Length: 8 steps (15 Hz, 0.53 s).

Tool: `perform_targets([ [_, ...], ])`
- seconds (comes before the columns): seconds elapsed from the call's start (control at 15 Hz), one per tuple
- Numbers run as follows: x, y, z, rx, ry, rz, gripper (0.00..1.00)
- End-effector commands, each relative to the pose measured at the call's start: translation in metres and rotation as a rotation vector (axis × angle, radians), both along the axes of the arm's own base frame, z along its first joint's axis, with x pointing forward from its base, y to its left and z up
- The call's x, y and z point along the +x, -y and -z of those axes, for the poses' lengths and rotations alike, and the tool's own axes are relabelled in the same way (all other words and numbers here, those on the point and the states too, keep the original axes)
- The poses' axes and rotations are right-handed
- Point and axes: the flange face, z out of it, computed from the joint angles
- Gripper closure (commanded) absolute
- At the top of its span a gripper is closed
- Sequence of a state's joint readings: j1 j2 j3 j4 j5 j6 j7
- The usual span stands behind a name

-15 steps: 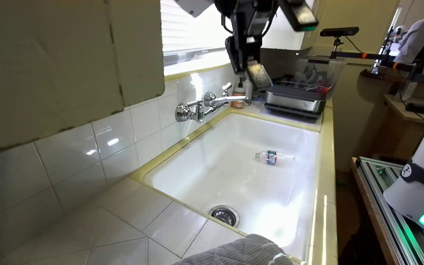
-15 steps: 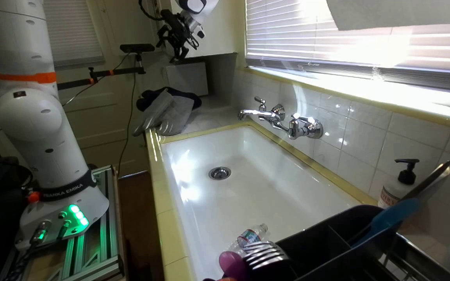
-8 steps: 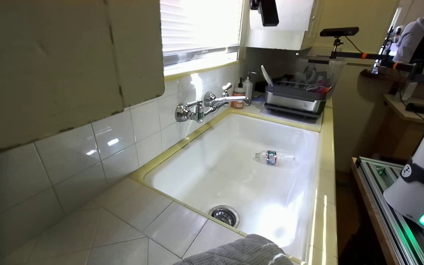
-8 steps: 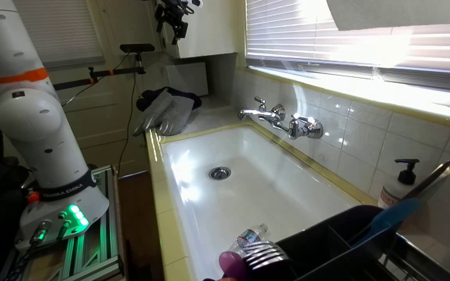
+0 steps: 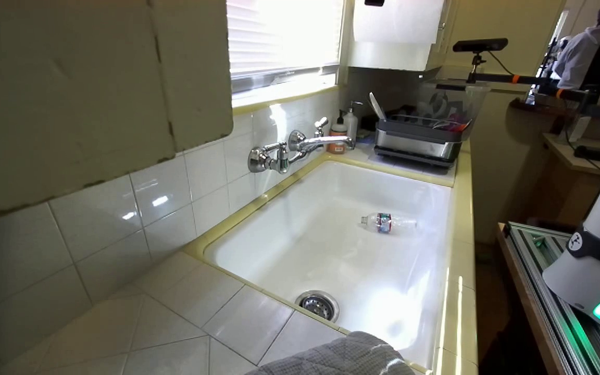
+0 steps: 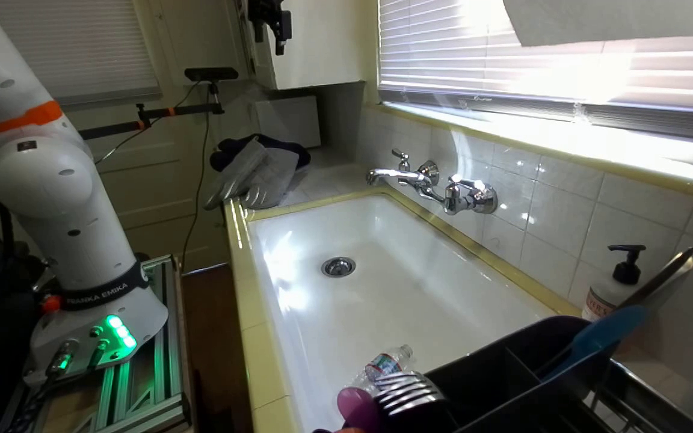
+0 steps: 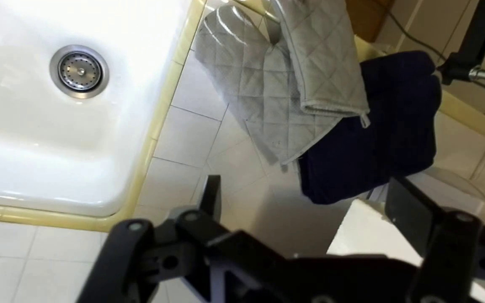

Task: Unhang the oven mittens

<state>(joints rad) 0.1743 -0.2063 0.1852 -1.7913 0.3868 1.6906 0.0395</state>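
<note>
Two oven mittens, quilted and greyish beige, lie at the counter's end beside the sink. In the wrist view one mitten (image 7: 255,80) rests flat on the tiles, and the other mitten (image 7: 322,54) overlaps it, a small loop at its cuff. An exterior view shows the mittens (image 6: 271,174) with their rounded ends over the yellow edge; elsewhere only part of a mitten (image 5: 341,359) enters the frame. My gripper (image 7: 303,185) is open, nothing between its fingers, high above the counter. Near the upper cabinet, the gripper (image 6: 269,41) is cut off by the frame's top.
A dark navy cloth (image 7: 369,139) lies under the mittens. Close by one finger appears a white corner (image 7: 369,231), apparently the cabinet (image 6: 322,48). The sink (image 6: 406,288) holds a plastic bottle (image 5: 383,223). A camera on a stand (image 6: 211,74) stands behind the mittens.
My gripper has risen, and in an exterior view it has almost left through the top. The arm's upper part has leaned back. The mittens have not moved.
</note>
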Motion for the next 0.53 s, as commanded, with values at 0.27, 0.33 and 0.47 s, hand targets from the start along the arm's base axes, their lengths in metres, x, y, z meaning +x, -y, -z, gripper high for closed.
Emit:
perform_targets([
  [0.27, -0.004, 0.008, -0.003, -0.013, 0.028, 0.065, 0.0],
  [0.33, -0.003, 0.008, -0.002, -0.013, 0.026, 0.064, 0.0],
  [0.47, -0.003, 0.008, -0.001, -0.013, 0.025, 0.064, 0.0],
])
